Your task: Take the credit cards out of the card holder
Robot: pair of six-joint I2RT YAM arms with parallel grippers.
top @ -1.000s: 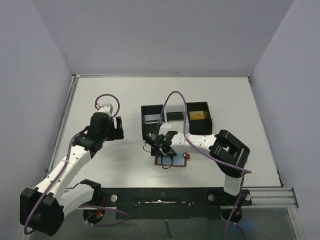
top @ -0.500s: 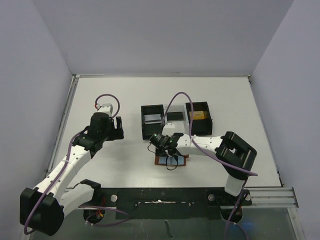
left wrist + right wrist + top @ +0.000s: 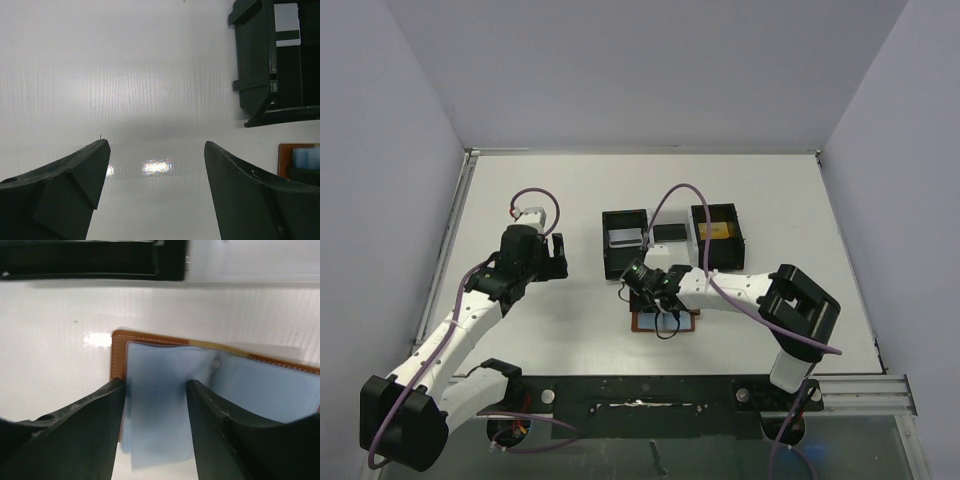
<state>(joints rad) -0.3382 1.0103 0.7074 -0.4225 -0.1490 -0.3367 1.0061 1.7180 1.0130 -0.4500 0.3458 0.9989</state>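
Brown card holder under half-narrowed right tool, grip unclear; left tool wide.

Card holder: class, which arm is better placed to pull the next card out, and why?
Right. The right gripper is down at the open card holder, straddling a blue-grey pocket. The left gripper hangs open over the table, off to the holder's left.

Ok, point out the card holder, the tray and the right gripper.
card holder (image 3: 260, 390), right wrist view, blue-grey inner pocket.
tray (image 3: 618, 262), top external view, front wall of left compartment.
right gripper (image 3: 155, 385), right wrist view, midway between fingertips.
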